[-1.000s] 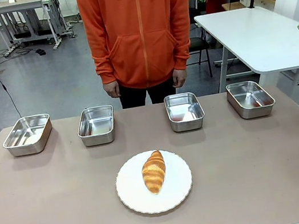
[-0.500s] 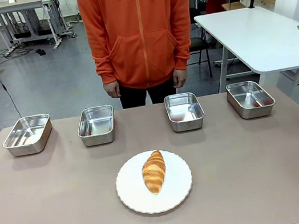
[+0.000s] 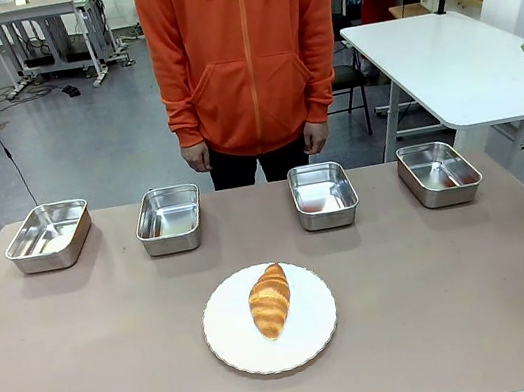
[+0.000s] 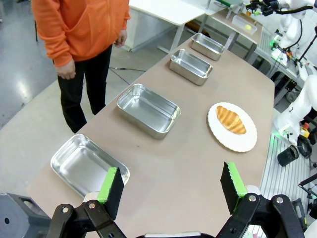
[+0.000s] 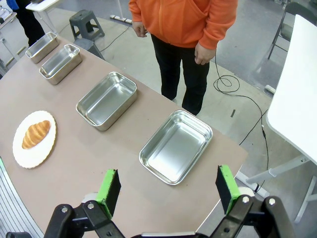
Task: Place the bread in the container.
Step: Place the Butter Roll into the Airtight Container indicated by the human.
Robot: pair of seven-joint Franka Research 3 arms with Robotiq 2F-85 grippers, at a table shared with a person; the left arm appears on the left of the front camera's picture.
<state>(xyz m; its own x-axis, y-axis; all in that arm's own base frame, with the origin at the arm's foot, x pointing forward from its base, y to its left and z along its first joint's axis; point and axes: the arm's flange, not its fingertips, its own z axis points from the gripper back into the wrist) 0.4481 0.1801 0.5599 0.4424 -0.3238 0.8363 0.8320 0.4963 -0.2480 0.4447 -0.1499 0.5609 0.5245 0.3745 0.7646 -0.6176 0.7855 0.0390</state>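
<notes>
The golden-brown croissant [image 3: 270, 300] lies on a round white plate [image 3: 274, 344] near the middle of the table; it also shows as the bread [image 4: 231, 120] and the bread [image 5: 35, 134] in the wrist views. Four alike steel trays stand in a row along the far edge: far left [image 3: 48, 235], middle left [image 3: 169, 218], middle right [image 3: 323, 194], far right [image 3: 438, 172]. All look empty. My left gripper [image 4: 171, 187] hangs open high above the table's left end. My right gripper [image 5: 168, 191] hangs open high above the right end.
A person in an orange hoodie [image 3: 242, 47] stands at the far side behind the two middle trays, hands at their sides. A white table [image 3: 452, 61] stands at the back right. The brown tabletop [image 3: 86, 349] around the plate is bare.
</notes>
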